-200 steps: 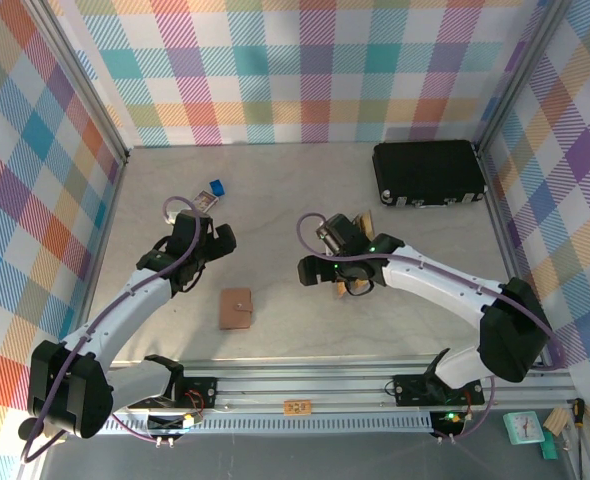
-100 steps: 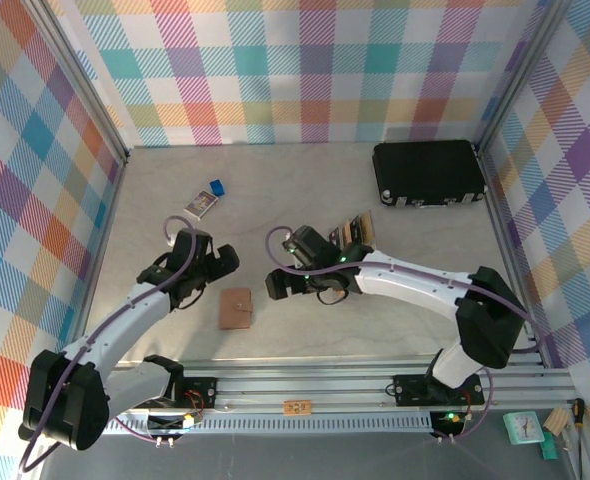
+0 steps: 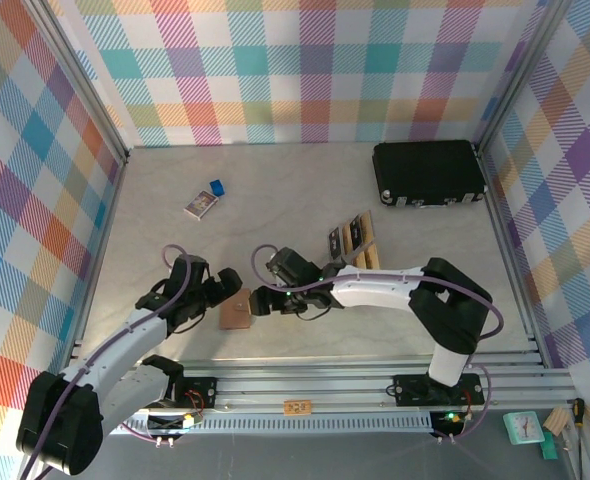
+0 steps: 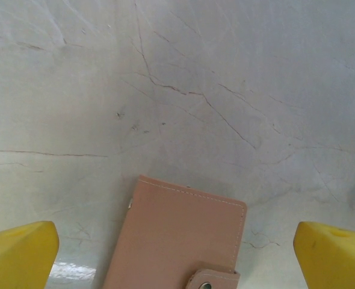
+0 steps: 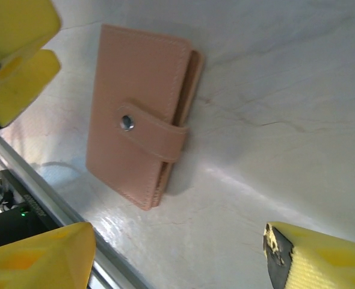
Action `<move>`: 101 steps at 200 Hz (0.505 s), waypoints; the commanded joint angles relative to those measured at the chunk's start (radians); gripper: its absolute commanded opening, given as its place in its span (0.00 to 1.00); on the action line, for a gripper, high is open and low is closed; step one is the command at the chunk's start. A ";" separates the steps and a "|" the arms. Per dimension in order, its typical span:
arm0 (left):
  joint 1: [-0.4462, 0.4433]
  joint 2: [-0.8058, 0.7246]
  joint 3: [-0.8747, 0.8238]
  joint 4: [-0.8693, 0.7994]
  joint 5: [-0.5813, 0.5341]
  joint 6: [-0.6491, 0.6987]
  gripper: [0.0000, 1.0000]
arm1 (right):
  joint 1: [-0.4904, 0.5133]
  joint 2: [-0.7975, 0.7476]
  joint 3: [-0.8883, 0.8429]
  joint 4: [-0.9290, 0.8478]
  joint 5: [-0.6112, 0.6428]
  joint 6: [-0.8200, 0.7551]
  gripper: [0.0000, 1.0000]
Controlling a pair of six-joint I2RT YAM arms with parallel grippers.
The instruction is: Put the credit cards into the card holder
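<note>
The card holder [image 3: 237, 310], a tan wallet, lies closed on the table near the front edge, its clasp tab snapped over. My left gripper [image 3: 222, 289] hovers open at its left side. In the left wrist view the card holder [image 4: 176, 238] sits low between the yellow fingers [image 4: 18, 253]. My right gripper [image 3: 260, 300] is open just right of it. In the right wrist view the card holder [image 5: 138, 135] lies ahead of my gripper [image 5: 177, 256], with nothing between the jaws. The credit cards [image 3: 353, 240], dark and tan, lie fanned in a group at mid-table.
A large black case [image 3: 428, 172] rests at the back right corner. A small printed box [image 3: 201, 204] and a tiny blue object [image 3: 216, 187] lie at the back left. The metal rail [image 3: 305, 375] runs close in front of the wallet's near side. Patterned walls enclose the table.
My right arm has swung left from above the cards to the wallet, uncovering the cards. My left gripper has dropped toward the near edge, up to the wallet's left side.
</note>
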 commanded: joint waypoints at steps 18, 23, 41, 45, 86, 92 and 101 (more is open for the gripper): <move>-0.004 -0.012 -0.041 0.122 0.074 -0.042 1.00 | 0.041 0.044 -0.044 0.156 -0.012 0.123 0.68; -0.004 -0.013 -0.045 0.129 0.079 -0.042 1.00 | 0.045 0.050 -0.048 0.167 -0.012 0.132 0.67; -0.004 -0.018 -0.059 0.145 0.087 -0.047 1.00 | 0.058 0.065 -0.054 0.194 -0.005 0.156 0.63; -0.004 -0.019 -0.063 0.149 0.089 -0.047 1.00 | 0.061 0.068 -0.054 0.197 -0.003 0.162 0.63; -0.004 -0.039 -0.098 0.183 0.106 -0.070 1.00 | 0.076 0.097 -0.064 0.242 0.008 0.196 0.57; -0.004 -0.040 -0.102 0.189 0.107 -0.072 1.00 | 0.077 0.100 -0.066 0.254 0.008 0.201 0.56; -0.004 -0.042 -0.106 0.194 0.111 -0.075 1.00 | 0.077 0.107 -0.068 0.262 0.006 0.208 0.55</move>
